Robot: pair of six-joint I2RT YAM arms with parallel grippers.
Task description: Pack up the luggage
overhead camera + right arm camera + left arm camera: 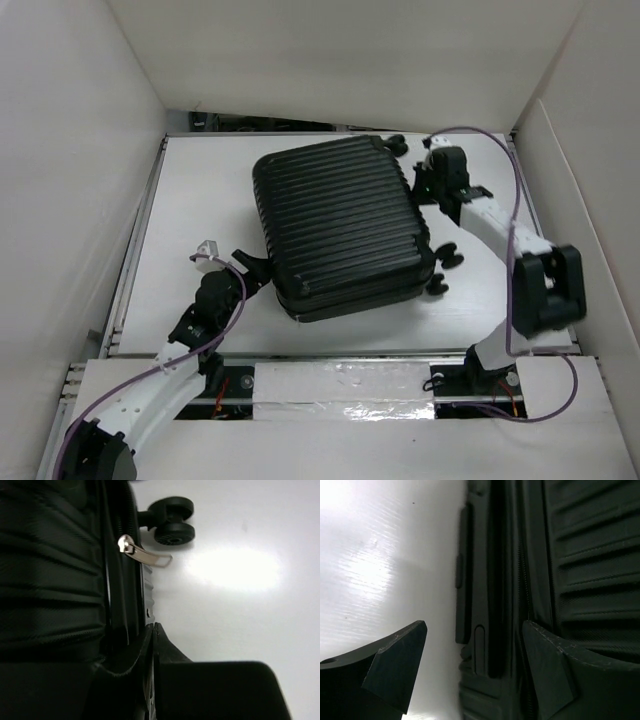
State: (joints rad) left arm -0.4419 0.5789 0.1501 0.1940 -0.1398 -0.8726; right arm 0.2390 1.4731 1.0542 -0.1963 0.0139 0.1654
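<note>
Luggage (340, 225): black ribbed hard shell

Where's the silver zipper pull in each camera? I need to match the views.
Top external: too small to make out.
Left wrist: not in view.
Right wrist: zipper pull upper left of centre, beside a caster wheel.
Shared landmark: the ribbed shell of the luggage, in all three.

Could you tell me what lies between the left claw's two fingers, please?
An edge of the luggage and a strip of bare table, as the left wrist view shows.
</note>
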